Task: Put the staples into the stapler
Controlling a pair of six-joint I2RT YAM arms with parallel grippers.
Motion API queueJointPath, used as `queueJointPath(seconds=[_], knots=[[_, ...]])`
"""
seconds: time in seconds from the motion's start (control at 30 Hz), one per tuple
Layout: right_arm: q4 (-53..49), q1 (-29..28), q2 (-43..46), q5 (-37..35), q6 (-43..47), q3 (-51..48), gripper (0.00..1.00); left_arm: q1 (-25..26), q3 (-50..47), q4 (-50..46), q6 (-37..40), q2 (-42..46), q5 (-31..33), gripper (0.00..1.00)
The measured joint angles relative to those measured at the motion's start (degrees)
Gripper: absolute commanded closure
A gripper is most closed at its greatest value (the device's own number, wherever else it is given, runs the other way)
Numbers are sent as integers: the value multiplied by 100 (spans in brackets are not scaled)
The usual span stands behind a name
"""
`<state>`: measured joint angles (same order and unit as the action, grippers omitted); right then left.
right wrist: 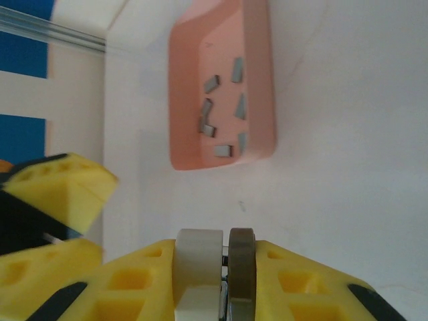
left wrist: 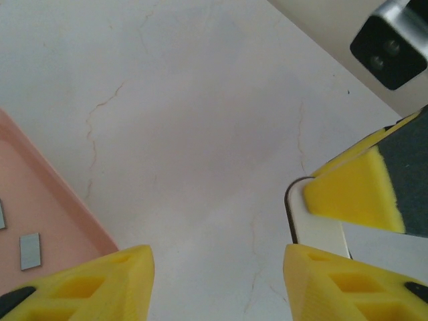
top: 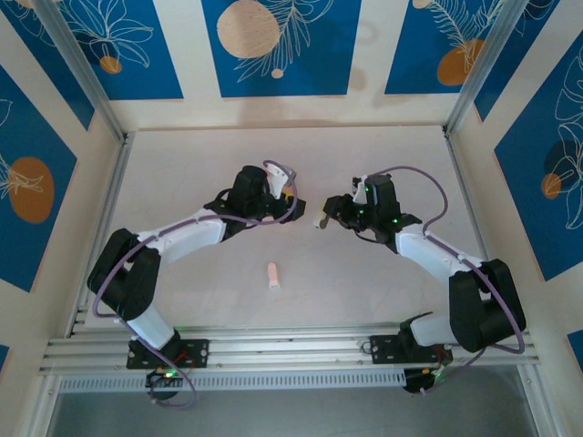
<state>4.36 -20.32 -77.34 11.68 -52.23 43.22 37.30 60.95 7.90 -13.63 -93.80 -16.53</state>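
Note:
A small pale pink oblong lies alone on the table in front of both grippers. Several grey staples (right wrist: 221, 150) lie loose in the salmon-pink tray (right wrist: 257, 80); one staple (left wrist: 30, 251) lies near the tray's rim (left wrist: 60, 200). My left gripper (left wrist: 217, 267) hangs open over bare table just beside the tray, with nothing between its fingers. My right gripper (right wrist: 217, 267) is shut on a cream-white and grey-brown piece (right wrist: 200, 254) with metal between its halves. That piece (left wrist: 321, 231) sits close to my left gripper's right finger. The two grippers (top: 284, 208) (top: 326, 217) face each other mid-table.
White table surface with fine cracks (left wrist: 200, 100). Aluminium rails (top: 273, 350) run along the near edge and a wall rail (right wrist: 53, 33) stands beyond the tray. Blue patterned panels enclose the table on three sides.

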Motion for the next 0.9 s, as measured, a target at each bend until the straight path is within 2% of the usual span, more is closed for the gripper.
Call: queueJointPath(seconds=[0.27,0.57,0.9], knots=[[516,-164,-2,-210,-498,0,74,70,-103,267,-15,2,-70,46],[839,-164,-243,-68,-981,55,74,87,-133,505,-105,0,-249,46],[826,-181,-271,-33,-1054,254,74,98,-136,719,-144,-31,-385,48]])
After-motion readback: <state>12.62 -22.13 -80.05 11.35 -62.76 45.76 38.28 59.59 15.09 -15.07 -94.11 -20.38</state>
